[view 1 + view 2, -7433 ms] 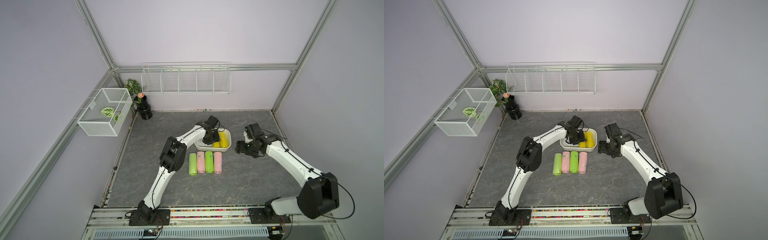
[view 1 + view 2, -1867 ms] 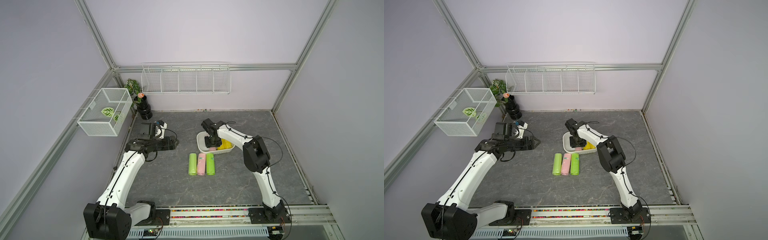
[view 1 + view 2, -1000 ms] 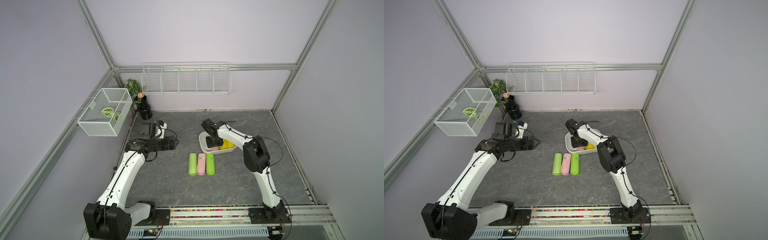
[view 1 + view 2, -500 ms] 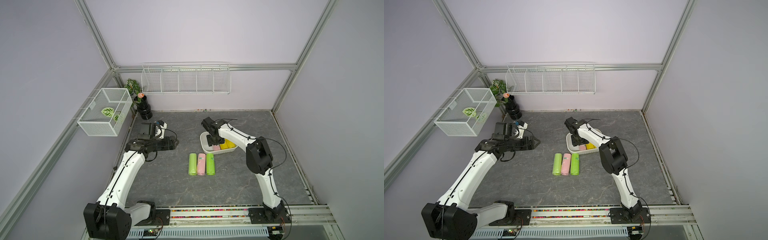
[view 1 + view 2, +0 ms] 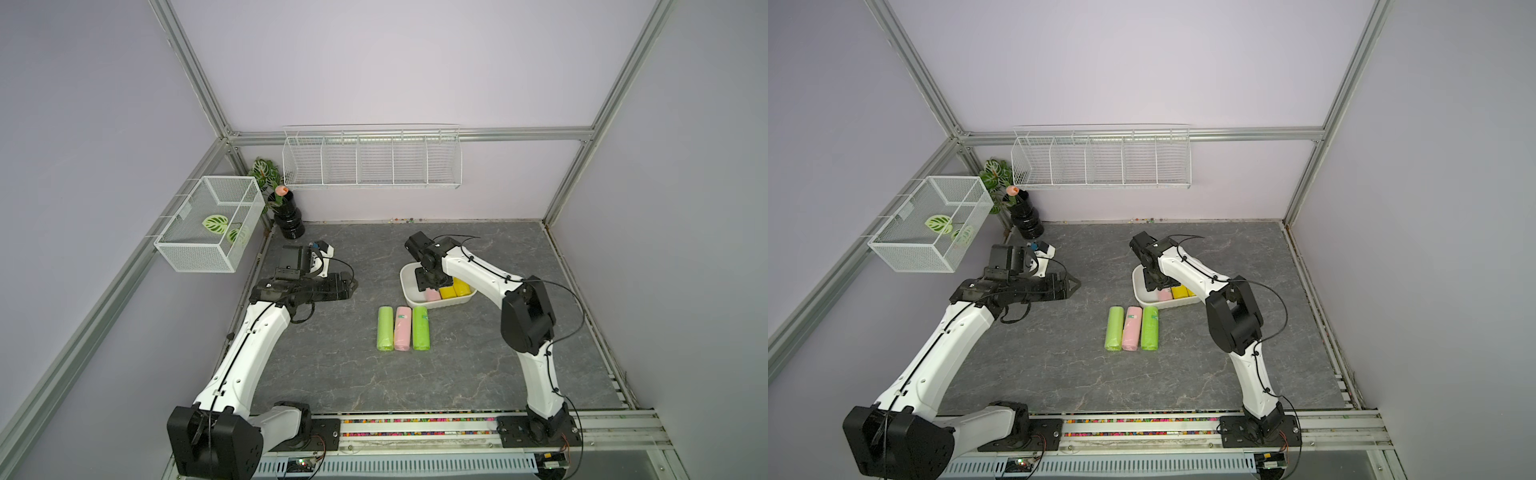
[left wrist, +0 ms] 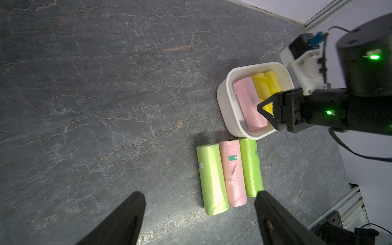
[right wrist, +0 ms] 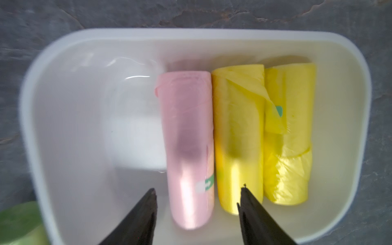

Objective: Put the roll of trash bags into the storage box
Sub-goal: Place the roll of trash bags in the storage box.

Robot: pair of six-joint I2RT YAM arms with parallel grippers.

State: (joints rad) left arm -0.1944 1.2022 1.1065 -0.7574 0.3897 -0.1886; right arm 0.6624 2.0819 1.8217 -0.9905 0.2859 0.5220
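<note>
**Pink roll in the box, both claws loose**

Seen from above, 12 o'clock at the back wall. First the grey table [image 5: 332,374]. Toward 9 o'clock on it, the left gripper [image 5: 352,286], spread wide, holding nothing. At 1 o'clock from the middle, the right gripper [image 7: 198,191], pointing down into the storage box [image 5: 440,304], fingers apart with a gap on each side of the roll of trash bags [image 7: 188,137], so not gripping it. Pink, flat on the box floor, touching a yellow roll [image 7: 237,137], then a second yellow roll [image 7: 288,137] by the wall. Just outside the box at 7 o'clock, side by side: a light green roll [image 5: 385,328], a loose pink roll [image 5: 402,328], a darker green roll [image 5: 420,327].
</note>
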